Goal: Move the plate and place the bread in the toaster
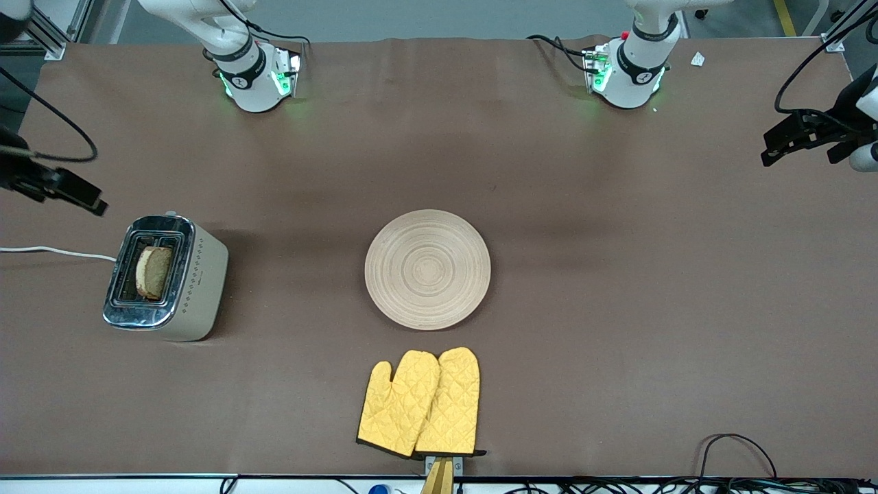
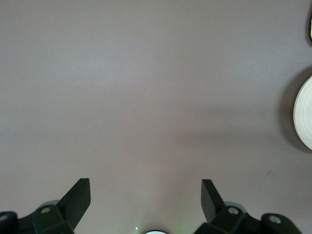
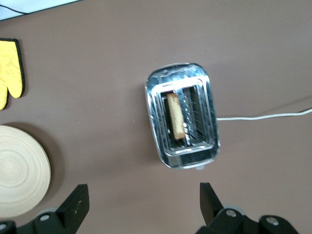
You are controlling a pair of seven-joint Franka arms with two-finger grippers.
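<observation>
The round wooden plate [image 1: 427,269] lies bare in the middle of the table; it also shows in the right wrist view [image 3: 19,170], and its edge shows in the left wrist view [image 2: 304,117]. The toaster [image 1: 199,281] stands toward the right arm's end, with the bread [image 1: 153,272] upright in one slot; the right wrist view shows the toaster [image 3: 183,146] and the bread [image 3: 175,117] from above. My right gripper [image 1: 75,192] [image 3: 144,200] is open and empty, up in the air beside the toaster. My left gripper [image 1: 789,140] [image 2: 146,195] is open and empty over bare table toward the left arm's end.
A pair of yellow oven mitts [image 1: 422,405] lies nearer to the front camera than the plate; one mitt shows in the right wrist view [image 3: 9,68]. The toaster's white cord [image 1: 55,252] runs off the table's end. Cables lie along the front edge.
</observation>
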